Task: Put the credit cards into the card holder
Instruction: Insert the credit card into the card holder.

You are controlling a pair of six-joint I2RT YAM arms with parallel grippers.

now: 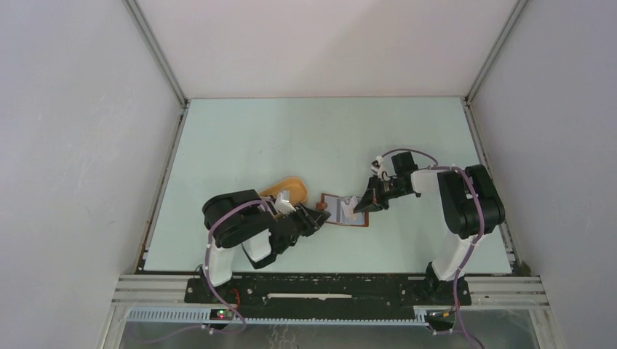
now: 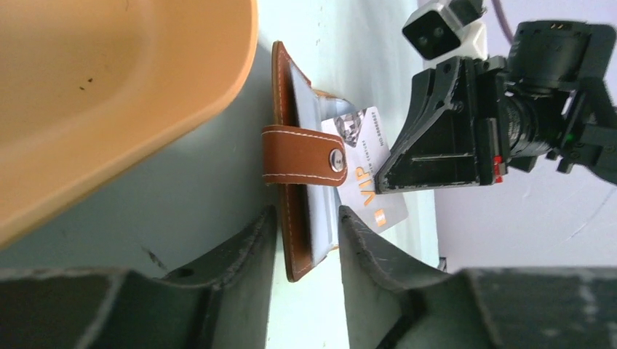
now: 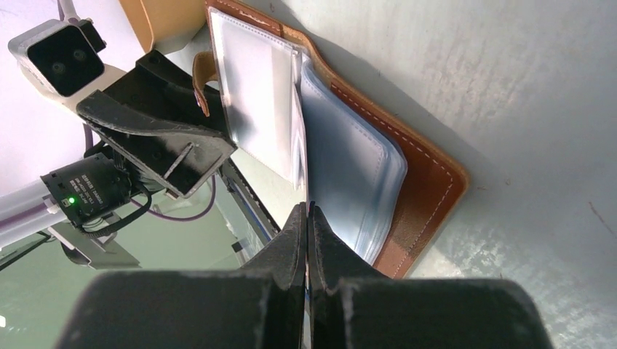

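The card holder (image 2: 285, 109) lies open on the table, with a brown cover, a snap strap (image 2: 302, 156) and clear sleeves (image 3: 349, 174). My left gripper (image 2: 305, 212) is open and straddles the holder's near edge, with a gap at the brown cover; in the top view the left gripper (image 1: 321, 216) is at the holder's left side. My right gripper (image 3: 307, 207) is shut on a grey credit card (image 2: 367, 193) printed "VIP". The card's far end rests at the sleeves; I cannot tell whether it is inside a pocket. From above, the right gripper (image 1: 361, 206) hangs over the holder's right half.
The orange-yellow oval tray (image 2: 109, 87) stands right beside the holder, to its left behind my left gripper, the tray (image 1: 280, 187) partly covered by the left arm. White walls enclose the pale green table (image 1: 327, 138) on three sides.
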